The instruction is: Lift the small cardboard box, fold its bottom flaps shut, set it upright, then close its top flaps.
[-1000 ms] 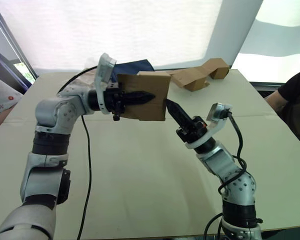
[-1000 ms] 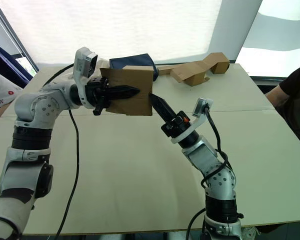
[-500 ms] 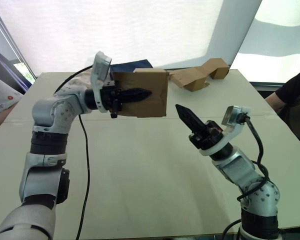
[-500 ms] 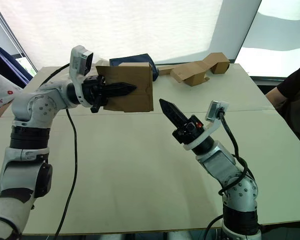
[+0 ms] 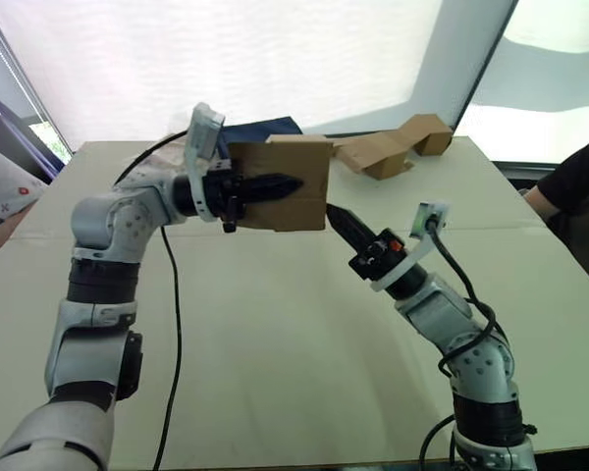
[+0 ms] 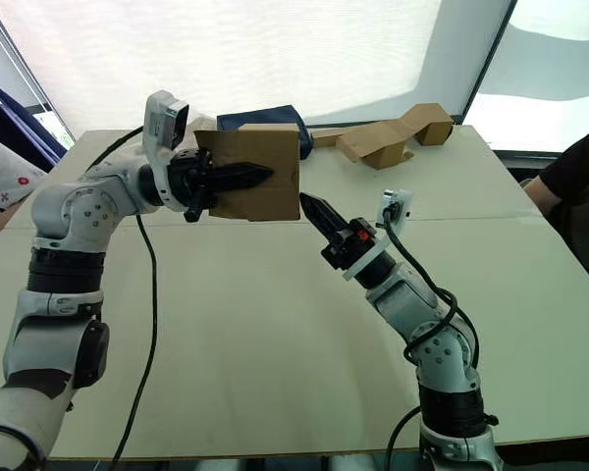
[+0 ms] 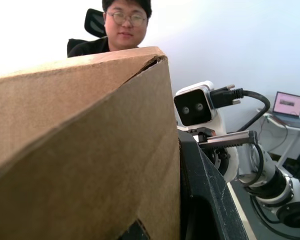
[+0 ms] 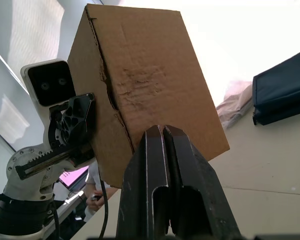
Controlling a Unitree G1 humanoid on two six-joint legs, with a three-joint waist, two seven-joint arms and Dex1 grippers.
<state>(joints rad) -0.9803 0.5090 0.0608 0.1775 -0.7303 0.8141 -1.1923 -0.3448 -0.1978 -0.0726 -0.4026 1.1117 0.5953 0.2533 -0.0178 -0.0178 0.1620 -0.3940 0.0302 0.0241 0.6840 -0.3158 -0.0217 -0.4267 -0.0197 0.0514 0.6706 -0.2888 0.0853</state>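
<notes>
**Risk of box slip during bottom flap closure**

Risk assessment follows, ordered from the near side of the desk (image 5: 275, 373) outward.

Right end effector (image 6: 309, 208): fingers pressed together into a single point, holding nothing. The tip sits at the lower right corner of the small cardboard box (image 5: 293, 186), touching it or just beside it. A push applied off-centre here could rotate the box in the other arm's hold or crease the side wall instead of folding the bottom flaps. In the right wrist view, a seam (image 8: 110, 95) on the box face is partly split; pressure near it may open it further.

Left end effector (image 5: 283, 183): clamped on the box, one finger lying across the outer face. The box is held in the air above the desk, well clear of the surface. The hold covers one side only, so a firm push from the right could slide the box out.

Farther back lie a larger folded cardboard piece (image 5: 393, 145) and a dark blue pouch (image 6: 260, 119), both well apart from the work.

Change from half a second earlier: the right end effector has returned from open space to the box corner. The box has stayed in nearly the same raised position.
</notes>
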